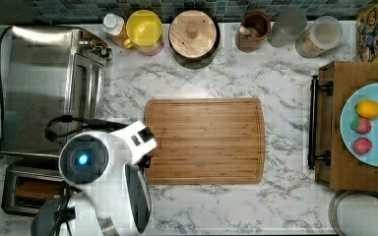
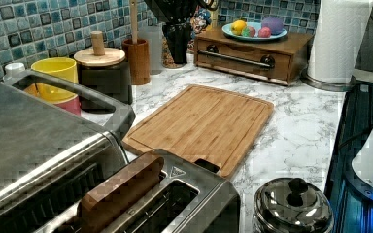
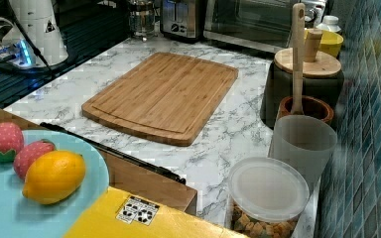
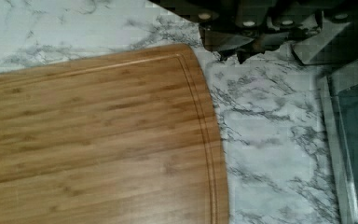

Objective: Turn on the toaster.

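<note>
The toaster [image 1: 27,189] is seen at the near-left corner of the marble counter [image 1: 285,201] in the top view, just beside the larger toaster oven [image 1: 49,88] that fills the counter's left edge behind it. A brown slice of bread [image 2: 121,191] is held upright in the toaster's slot, as shown in the left view, and a steel lidded pot [image 2: 292,206] is placed close beside the toaster at the counter's front edge. The robot arm [image 1: 106,162] is positioned over the gap between the toaster and the wooden cutting board [image 1: 205,141], which is laid at the counter's centre. The gripper [image 4: 261,35] is glimpsed in the wrist view above bare marble, between a rounded corner of the board and the oven's glass door; whether its fingers are spread or closed cannot be told. Jars and canisters are lined along the counter's back edge.
</note>
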`<state>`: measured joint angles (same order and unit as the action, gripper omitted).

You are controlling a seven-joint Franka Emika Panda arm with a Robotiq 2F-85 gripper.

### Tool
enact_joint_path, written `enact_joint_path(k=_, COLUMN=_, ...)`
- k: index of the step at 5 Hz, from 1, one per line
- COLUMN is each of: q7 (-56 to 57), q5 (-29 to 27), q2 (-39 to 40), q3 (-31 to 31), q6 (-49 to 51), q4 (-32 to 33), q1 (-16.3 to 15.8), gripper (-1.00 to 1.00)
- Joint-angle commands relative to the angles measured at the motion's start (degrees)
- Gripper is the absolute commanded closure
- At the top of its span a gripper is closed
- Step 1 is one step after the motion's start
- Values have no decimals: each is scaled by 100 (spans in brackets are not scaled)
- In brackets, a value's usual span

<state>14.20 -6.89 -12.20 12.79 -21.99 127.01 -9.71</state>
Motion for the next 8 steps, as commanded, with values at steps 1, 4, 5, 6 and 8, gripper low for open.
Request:
enact_joint_path(k=1, q7=-13, q5=-166, q2=-275, q3=315, q6=196, q4=430, q1=-420, gripper=100)
enact_joint_path(k=4, q7=598, q5=-670, q2=-727, q3=514, q6=109, q4=918, q1=-880, gripper=100)
enact_joint_path(k=5, q7=909, q5=-825, q2=-707, q3=582, q6=166, q4=944, q1=-1054, gripper=100)
enact_joint_path(k=6, q7=1088, q5=-956, q2=-752, q3=622, q6=108, q4=1070, q1=-1163, gripper=100)
enact_joint_path(k=8, q7=1427, q5=-1341, q2=-961, q3=662, q6=-315, q4=1400, q1=-1157, gripper=100)
